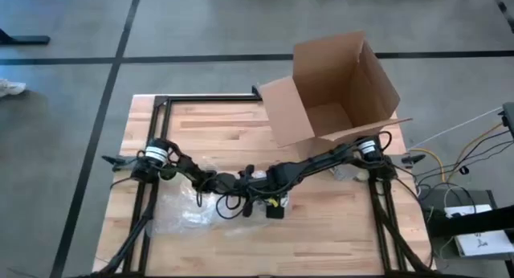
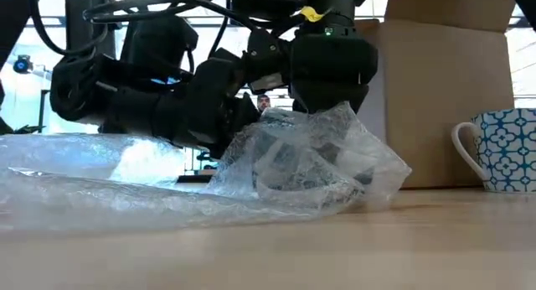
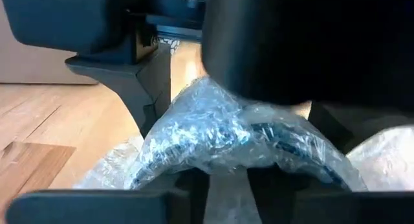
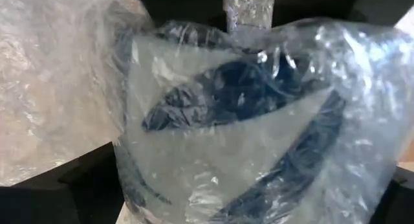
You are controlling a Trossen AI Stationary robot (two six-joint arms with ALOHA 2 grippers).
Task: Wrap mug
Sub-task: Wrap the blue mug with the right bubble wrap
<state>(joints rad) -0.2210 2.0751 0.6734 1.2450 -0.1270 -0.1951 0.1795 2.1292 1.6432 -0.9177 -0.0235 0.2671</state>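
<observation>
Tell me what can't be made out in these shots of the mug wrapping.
- Wrapped mug: pattern blurred by bubble wrap in the low view.
- Left claw and right claw: whether they grip is hidden by arms and cables from above, by wrap in the low view.
- Second mug: cut off by the low view's edge.

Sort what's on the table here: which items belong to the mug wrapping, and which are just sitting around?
In use:
- bubble wrap
- mug under the wrap
- left gripper and right gripper, both at the bundle

Lying about:
- open cardboard box
- blue-patterned mug beside the box
</observation>
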